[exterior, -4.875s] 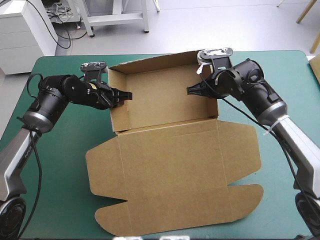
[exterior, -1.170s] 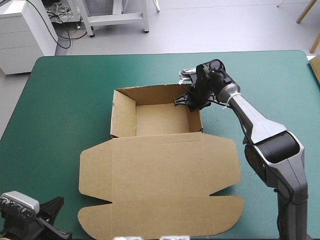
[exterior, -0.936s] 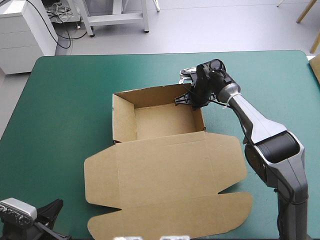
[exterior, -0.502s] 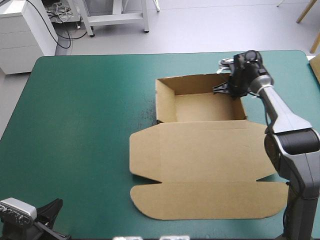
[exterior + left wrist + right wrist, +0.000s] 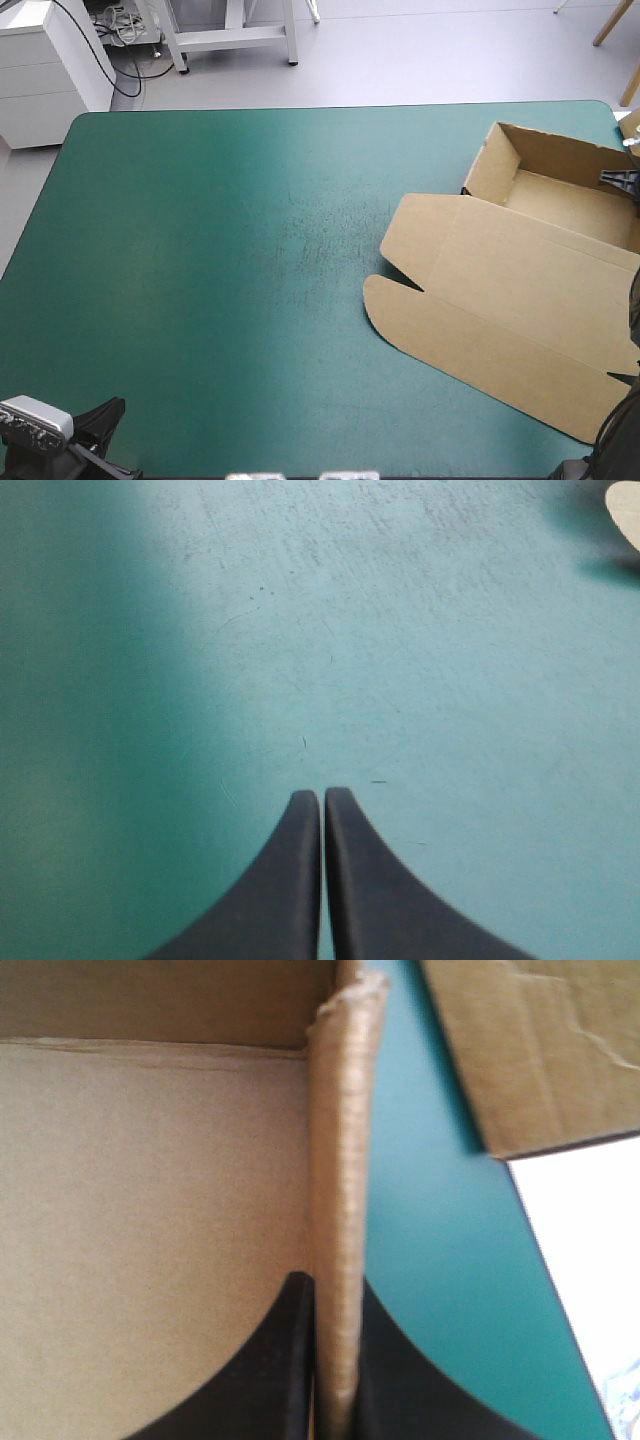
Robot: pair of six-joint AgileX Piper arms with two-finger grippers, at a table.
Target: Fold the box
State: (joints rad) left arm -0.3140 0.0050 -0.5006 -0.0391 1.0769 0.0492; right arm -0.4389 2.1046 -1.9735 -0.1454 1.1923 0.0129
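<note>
The box [image 5: 520,290] is found way over by the table's right edge, turned at an angle. It's an open tray of plain brown board with raised walls, the lid laid out flat with rounded flaps. One side wall, frayed at its top corner, is pinched by the right gripper [image 5: 335,1295]. The left gripper [image 5: 322,800] is pressed together into a point over bare, lightly scuffed teal-green cover [image 5: 220,250].

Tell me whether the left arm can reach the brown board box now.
Probably not without a long stretch: the left gripper sits at the near left corner, the box at the right edge. Only bare teal-green cover lies between.
</note>
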